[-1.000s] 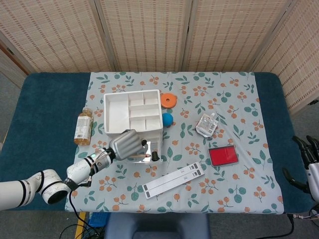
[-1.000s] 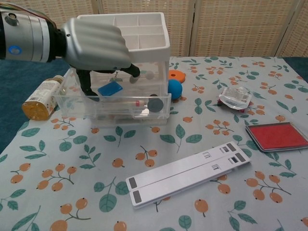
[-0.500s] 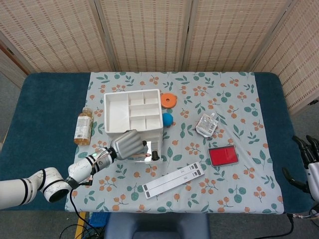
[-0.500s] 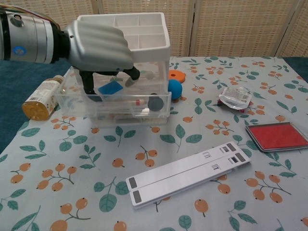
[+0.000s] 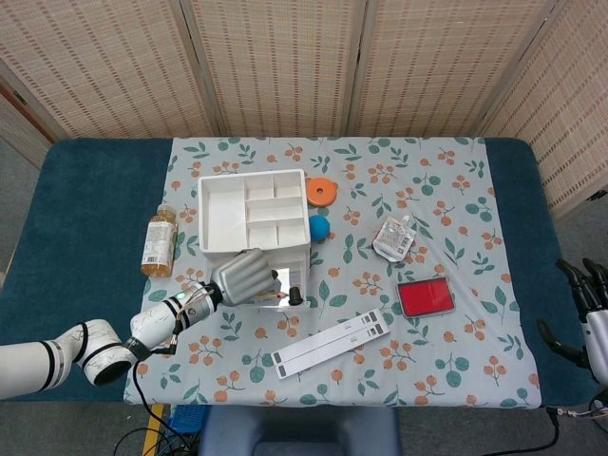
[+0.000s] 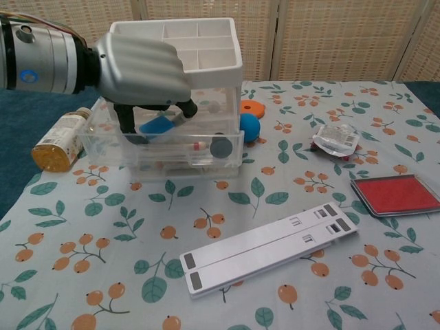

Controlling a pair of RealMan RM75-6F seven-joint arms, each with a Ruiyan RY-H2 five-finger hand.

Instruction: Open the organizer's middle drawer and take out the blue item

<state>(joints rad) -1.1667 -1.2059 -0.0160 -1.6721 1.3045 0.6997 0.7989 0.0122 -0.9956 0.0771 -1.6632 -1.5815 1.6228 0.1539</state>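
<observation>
The blue item is a small flat blue piece, tilted with one end raised, lying inside the pulled-out middle drawer of the white organizer. It sits directly under the left hand, whose dark fingertips reach down into the drawer and close around it; the fingers touch its opposite ends and seem to pinch it, though how firm the hold is cannot be told. Compared with a second ago, the item is tipped more steeply and sits slightly higher between the fingers, and the hand has curled in closer over it.

Below the hand, the clear drawer also holds a dark round piece at its front wall. Just right of the hand, beside the organizer, lies a blue ball, with an orange disc behind it. To the hand's left rests a bottle on its side.

Well apart, at the table's far right edge, the right hand hangs with fingers spread, holding nothing.
</observation>
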